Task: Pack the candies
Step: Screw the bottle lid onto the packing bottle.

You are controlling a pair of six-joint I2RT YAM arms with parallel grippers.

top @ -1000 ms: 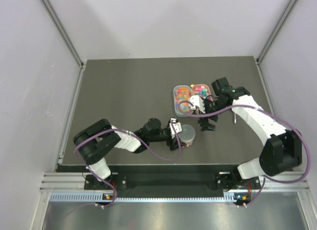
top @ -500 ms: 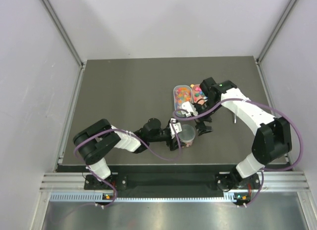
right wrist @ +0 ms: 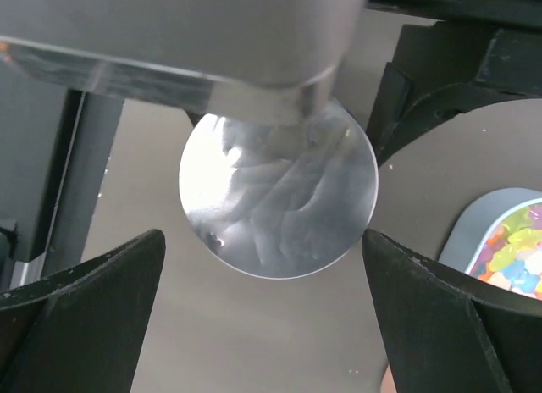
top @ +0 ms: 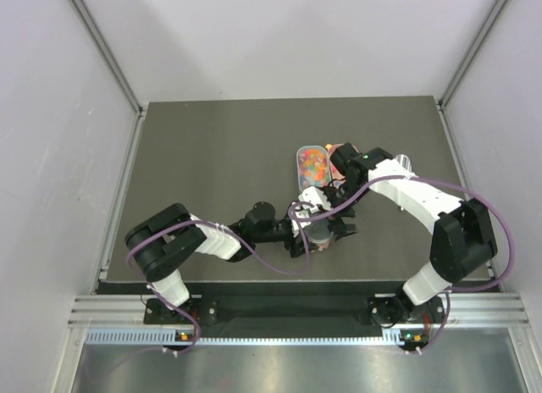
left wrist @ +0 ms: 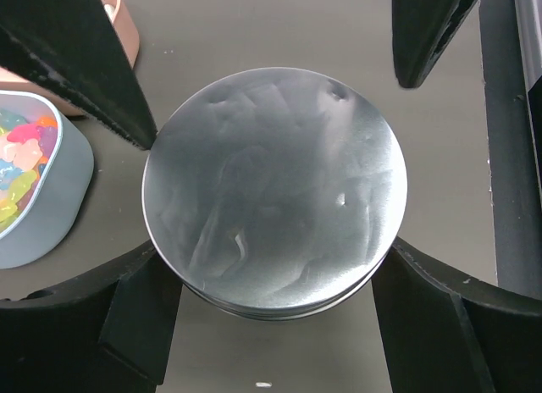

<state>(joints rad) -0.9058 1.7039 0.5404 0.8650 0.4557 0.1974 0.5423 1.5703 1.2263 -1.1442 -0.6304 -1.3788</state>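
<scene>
Fingers [left wrist: 144, 312] of my left gripper [left wrist: 271, 262] press against the two sides of a round clear cup [left wrist: 275, 181], one on each flank, so I am clamped on it. The cup stands upright on the bench [top: 212, 156], near its front edge and a little right of the middle, with a shiny silver lid [right wrist: 279, 207] lying flat across its top. Through that lid I cannot tell what is inside.

My right gripper [right wrist: 262, 240] hangs over the same cup from the far side. Its fingers [right wrist: 85, 308] are spread wide, one on either side of the lid, apart from it and holding nothing.

Most of the candies [top: 315, 162] lie in a rounded pale tray [top: 298, 163] just behind the cup, toward the middle of the bench and right of its centre: a mixed heap of pink, yellow, green and orange. A pink compartment [top: 339, 149] sits against the tray's right side, partly under my right arm. From my left wrist the tray's wall is just beside the cup, not touching it.
</scene>
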